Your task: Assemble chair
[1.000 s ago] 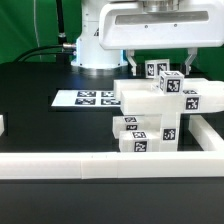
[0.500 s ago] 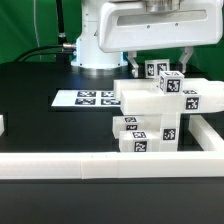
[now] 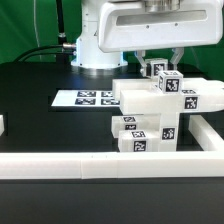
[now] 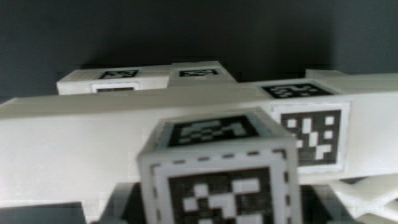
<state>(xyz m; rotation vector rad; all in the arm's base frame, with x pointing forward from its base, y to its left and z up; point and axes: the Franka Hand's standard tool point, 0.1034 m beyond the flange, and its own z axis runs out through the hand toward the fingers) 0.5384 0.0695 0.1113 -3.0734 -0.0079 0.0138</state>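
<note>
Black tabletop point(image 3: 40, 125) fills the scene, edged in front by a long low white border rail point(image 3: 90, 166) that turns back along the exterior view's right. On the table's far side lies the marker board point(image 3: 85, 98), flat and apart from the rest. The chair point(image 3: 150, 120) stands half built just behind the rail, toward the exterior view's right: stacked white blocks bearing black-and-white tags, with a wide slab on top. A tagged white post point(image 3: 168, 82) stands upright on that slab.

The gripper point(image 3: 160, 63) hangs straight down over the post. Compared with 1 second ago, its fingers point(image 3: 146, 62) have drawn inward from a wide spread and now sit close against the post's top on both sides; the grasp looks clamped on the post. The chair parts themselves have shifted slightly.

The wrist view shows the post's tagged top face close up, with the slab and another tagged white block beyond.
</note>
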